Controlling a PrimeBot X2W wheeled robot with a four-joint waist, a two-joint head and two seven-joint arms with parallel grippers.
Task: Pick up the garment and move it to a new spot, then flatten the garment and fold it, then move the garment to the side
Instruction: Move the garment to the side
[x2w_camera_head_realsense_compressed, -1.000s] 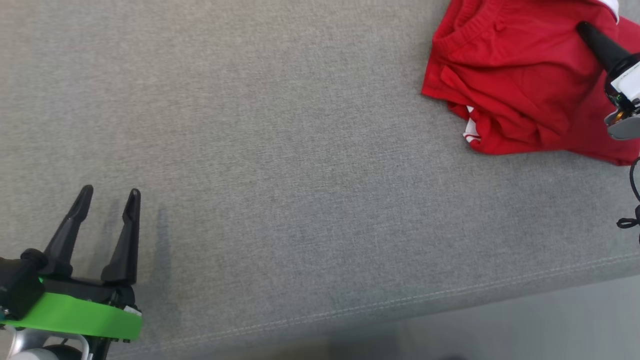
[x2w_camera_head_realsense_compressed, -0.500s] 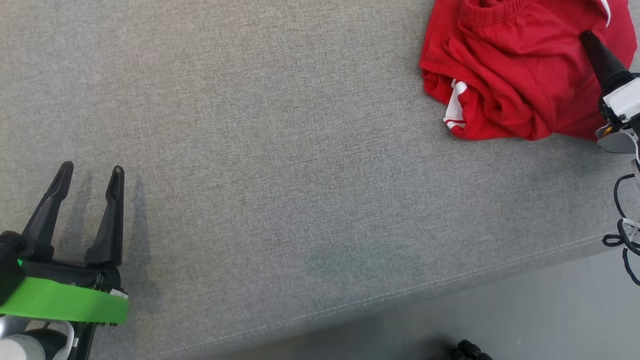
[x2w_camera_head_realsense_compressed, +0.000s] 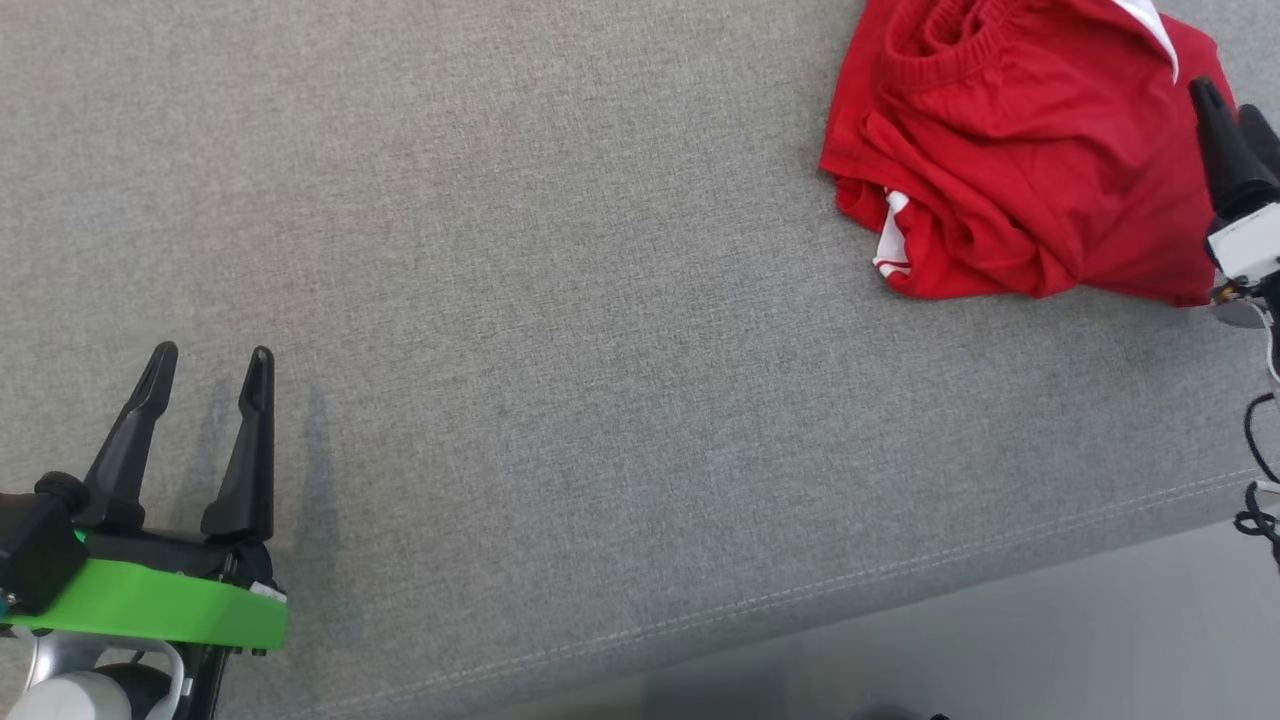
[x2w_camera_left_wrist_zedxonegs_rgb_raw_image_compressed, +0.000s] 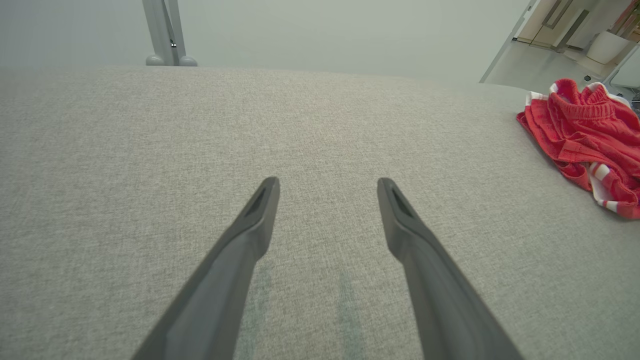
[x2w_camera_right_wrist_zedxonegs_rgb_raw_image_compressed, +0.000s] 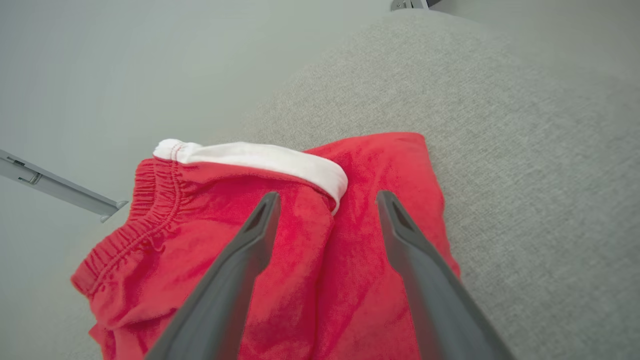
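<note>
1. The garment (x2w_camera_head_realsense_compressed: 1000, 170), a red pair of shorts with white trim, lies bunched on the grey fabric surface (x2w_camera_head_realsense_compressed: 600, 300) at about 1 o'clock in the head view.
2. The right gripper (x2w_camera_head_realsense_compressed: 1225, 98) is held at the garment's 3 o'clock side. In the right wrist view its fingers are spread wide over the red cloth (x2w_camera_right_wrist_zedxonegs_rgb_raw_image_compressed: 310, 260), and nothing is pinched between them.
3. The left gripper (x2w_camera_head_realsense_compressed: 213, 352) is seen at 8 o'clock in the head view. It is likewise spread and empty above bare fabric, well apart from the garment.
4. The garment is judged to have been set down at its spot, unheld and crumpled, so flattening appears to be the step in hand. That it is a loose fold already put aside cannot be ruled out.
5. For flattening, a hem or the gathered waistband (x2w_camera_right_wrist_zedxonegs_rgb_raw_image_compressed: 145, 210) would have to be pinched and drawn outward. The left gripper would need to be brought across towards 1 o'clock so that the cloth can be pulled from two sides.
6. The garment's top edge is cut off by the frame in the head view, and part of its right side is covered by the right gripper.
7. Whether the right fingertips touch the cloth or hang just above it cannot be told.
8. How many layers lie under the top fold is hidden, and the white striped trim (x2w_camera_head_realsense_compressed: 890, 235) shows only in part.
</note>
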